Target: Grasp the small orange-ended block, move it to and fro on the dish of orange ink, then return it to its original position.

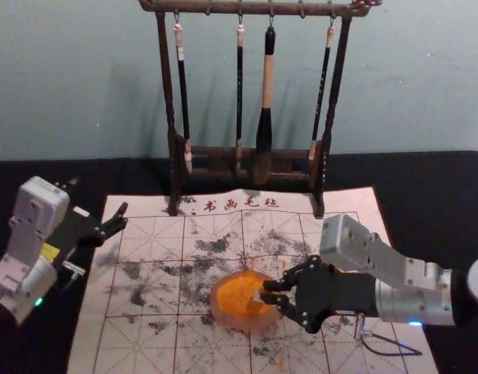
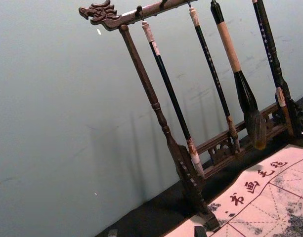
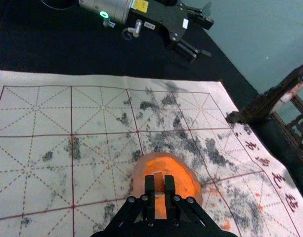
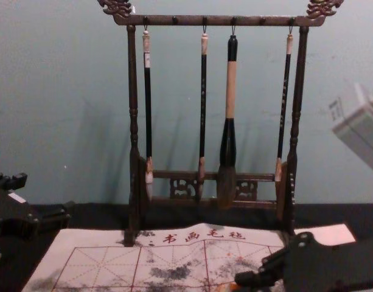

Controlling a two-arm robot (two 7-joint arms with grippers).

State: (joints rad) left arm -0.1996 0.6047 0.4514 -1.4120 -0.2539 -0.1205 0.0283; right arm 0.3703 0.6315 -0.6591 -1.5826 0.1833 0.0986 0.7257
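Observation:
My right gripper (image 1: 266,291) reaches in from the right over the round dish of orange ink (image 1: 237,302). In the right wrist view its fingers, my right gripper (image 3: 159,185), are closed on the small block (image 3: 159,182), whose brownish-orange side shows between them. The block is over the orange ink (image 3: 177,178); its lower end is hidden, so contact cannot be told. My left gripper (image 1: 100,196) is parked open at the left of the mat; in the left wrist view, the left gripper (image 2: 156,232) has its tips wide apart at the frame's edge.
A wooden rack (image 1: 168,93) with several hanging brushes (image 1: 266,101) stands at the back of the mat. The white gridded mat (image 1: 145,269) bears grey ink smudges and small orange spots. Black cloth (image 1: 410,187) covers the table around it.

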